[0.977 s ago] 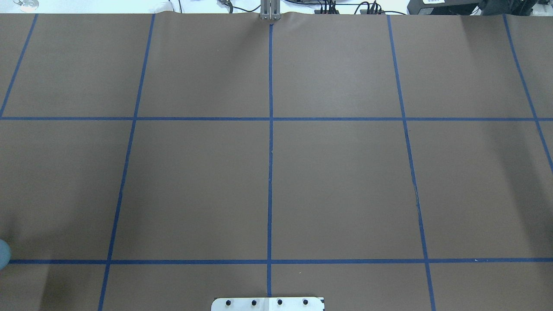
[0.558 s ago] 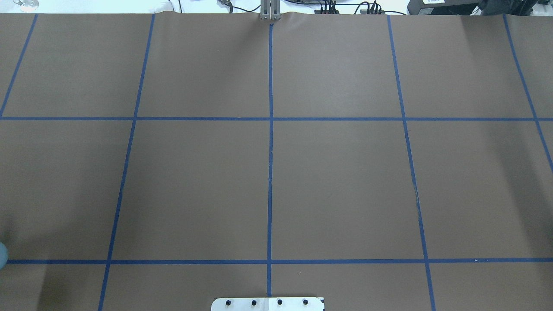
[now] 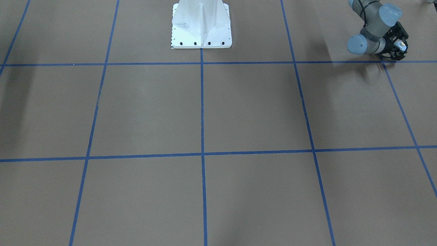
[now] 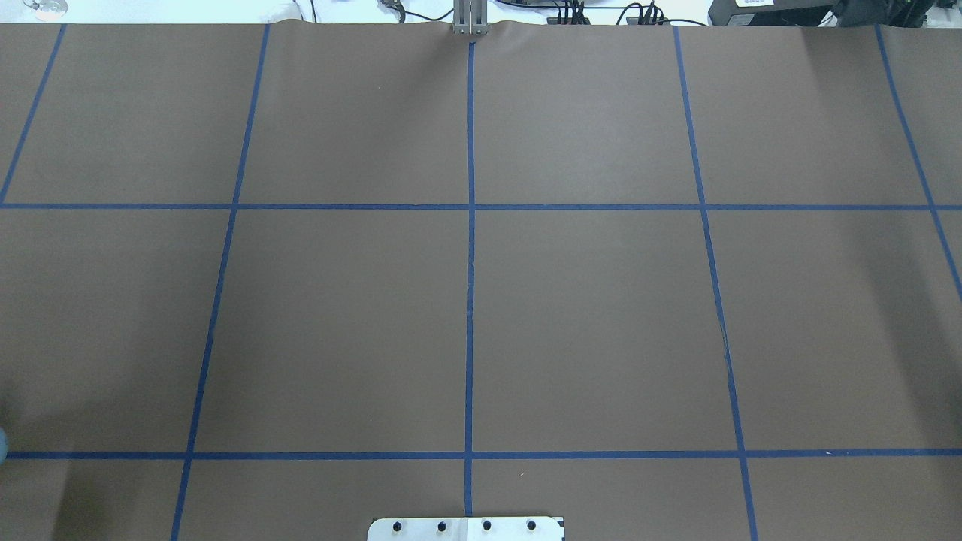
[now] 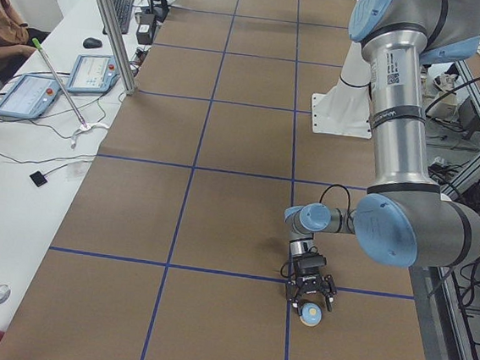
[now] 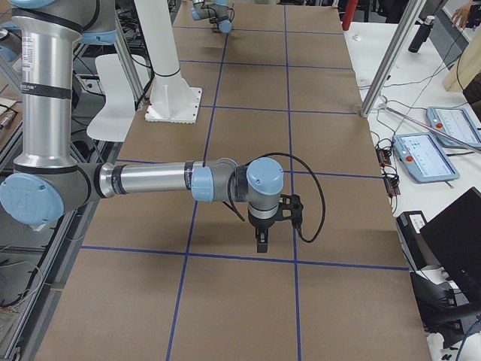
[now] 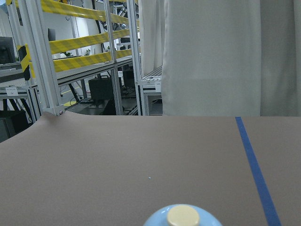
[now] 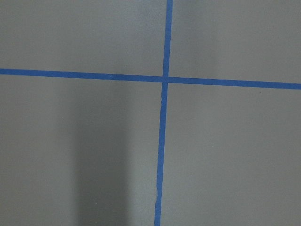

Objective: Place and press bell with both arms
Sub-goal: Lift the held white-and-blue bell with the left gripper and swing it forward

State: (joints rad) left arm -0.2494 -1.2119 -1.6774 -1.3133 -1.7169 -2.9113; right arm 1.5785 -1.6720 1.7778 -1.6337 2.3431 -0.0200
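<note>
The bell (image 5: 313, 314), light blue with a cream button, sits between the fingers of my left gripper (image 5: 312, 301) near the table's left end. The gripper lies low and level over the brown table and is open around the bell. In the left wrist view only the bell's top (image 7: 182, 217) shows at the bottom edge. In the front-facing view the left gripper (image 3: 398, 46) is at the top right, next to a blue tape line. My right gripper (image 6: 261, 242) points straight down over a tape line; I cannot tell if it is open or shut.
The brown table cover (image 4: 586, 315) carries a grid of blue tape lines. The white pedestal base (image 3: 201, 25) stands at the robot's side of the table. Tablets and cables (image 5: 58, 86) lie on the white bench beyond the far edge.
In the overhead view the light-blue shape at the left edge has slid further left, almost out of view. Nothing else has moved.
</note>
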